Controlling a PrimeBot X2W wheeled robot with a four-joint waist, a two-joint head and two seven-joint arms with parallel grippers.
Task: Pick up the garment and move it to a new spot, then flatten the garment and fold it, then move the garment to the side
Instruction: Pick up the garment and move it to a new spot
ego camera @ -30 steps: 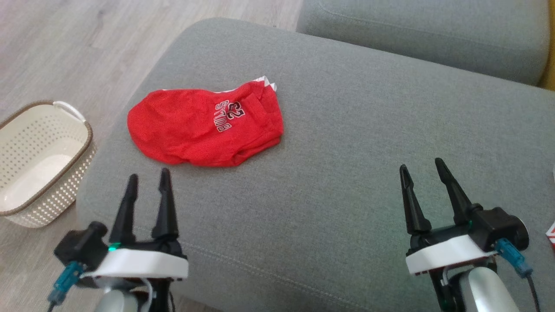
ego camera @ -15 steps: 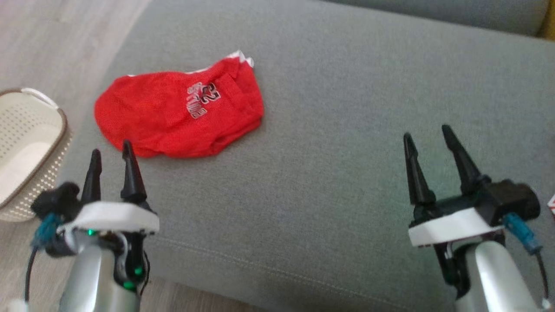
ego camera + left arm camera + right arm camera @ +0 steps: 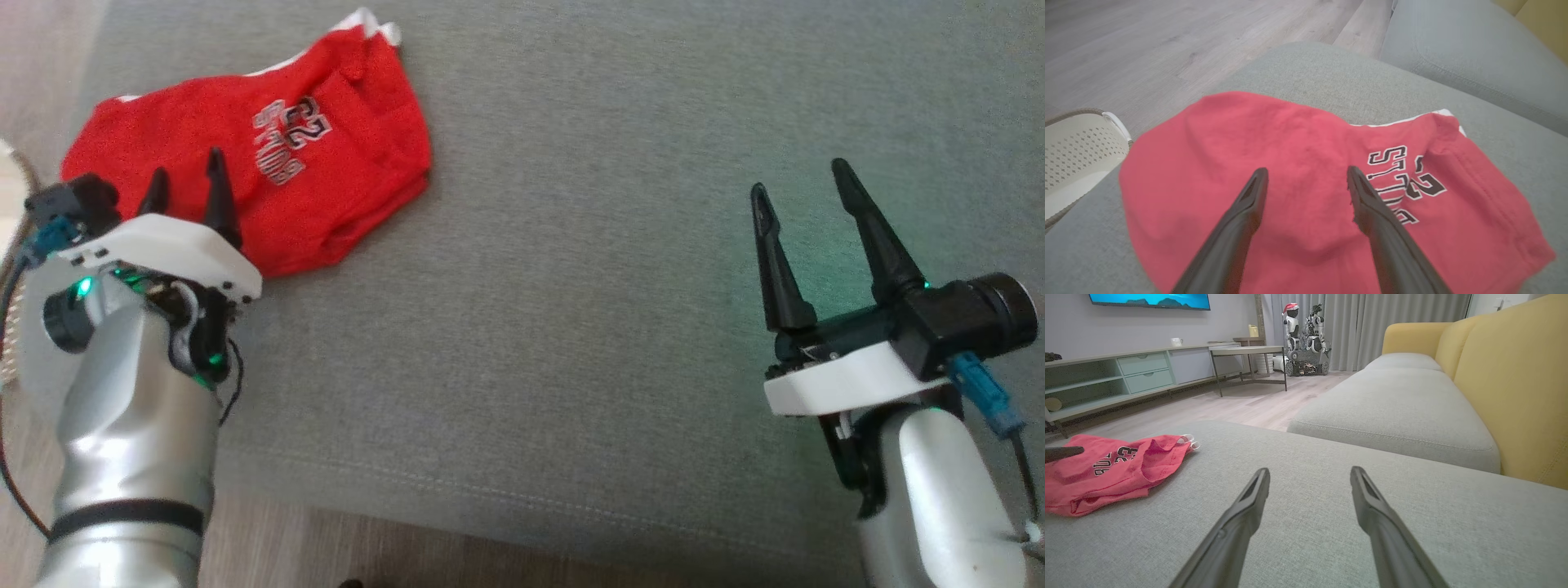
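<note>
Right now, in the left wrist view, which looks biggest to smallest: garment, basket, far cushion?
Largest first:
garment
far cushion
basket
The frame cuts off cushion and basket; the garment lies nearest, so true sizes may differ.

I read the garment [image 3: 343, 196] as matt cloth; the cushion [image 3: 612, 286] is coarse weave. My left claw [image 3: 187, 163] looks matt plastic.

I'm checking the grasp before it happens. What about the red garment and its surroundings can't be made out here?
- Head view: the left pincer and its wrist cover the red garment's near left edge; whether the tips touch cloth is unclear.
- Left wrist view: the basket is cut off by the left edge, its inside mostly unseen.
- Right wrist view: the garment's left part runs off the frame.
- Folds hide part of the print.
</note>
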